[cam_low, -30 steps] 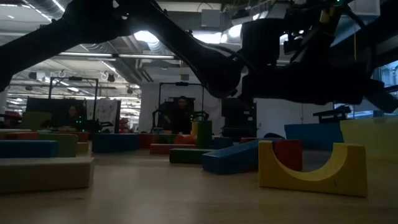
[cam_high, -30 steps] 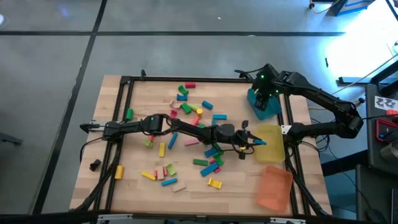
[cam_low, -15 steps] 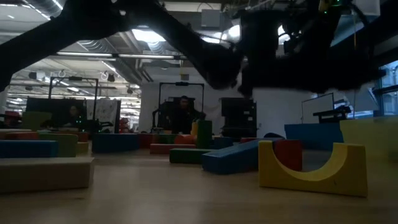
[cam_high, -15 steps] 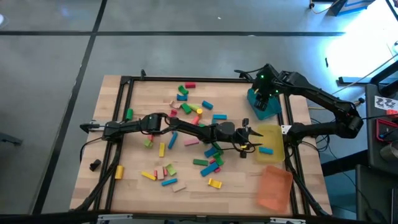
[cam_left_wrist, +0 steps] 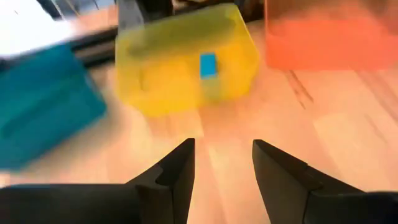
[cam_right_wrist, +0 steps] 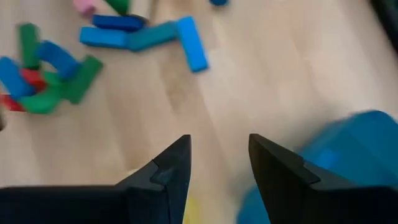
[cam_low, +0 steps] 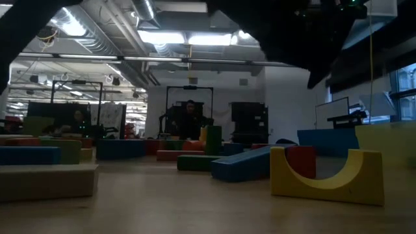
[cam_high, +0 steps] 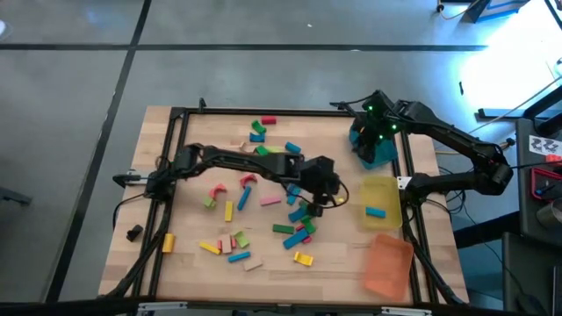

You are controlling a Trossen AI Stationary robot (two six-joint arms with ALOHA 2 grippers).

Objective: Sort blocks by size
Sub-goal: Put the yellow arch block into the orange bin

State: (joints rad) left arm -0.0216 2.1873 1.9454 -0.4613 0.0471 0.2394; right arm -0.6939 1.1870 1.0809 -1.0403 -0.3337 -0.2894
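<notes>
1. Starting with the blue block [cam_high: 376,211]: lying flat inside the yellow tray [cam_high: 392,189], on its own in there, touching neither claw. Showing up in the left wrist view too, as a small blue rectangle [cam_left_wrist: 208,65] on the tray floor.
2. Noticing what's just changed: being carried over that tray by the left claw [cam_high: 325,195] a second ago, dropped in half a second ago, and now sitting there with the arm pulling back to the middle of the desk [cam_high: 334,263].
3. Checking the left claw [cam_left_wrist: 222,144]: fingers spread apart, nothing between them, just bare wood showing through the gap. So, released and empty.
4. Reading that as one drop-off finished and probably heading back for another piece. Judging by the pile, barely getting started.
5. Still looking at loads of blocks [cam_high: 263,202] scattered over the middle and left of the desk, red, pink, green, blue, yellow and plain wood.
6. Spotting the right claw [cam_high: 373,140] hovering over the teal tray [cam_high: 379,160], shifting a little across these frames; fingers [cam_right_wrist: 171,165] parted, gripping nothing.
7. Seeing nothing inside the orange tray [cam_high: 389,263] at the near right corner.
8. Hunting for brands, labels or writing: not finding anything readable anywhere.
</notes>
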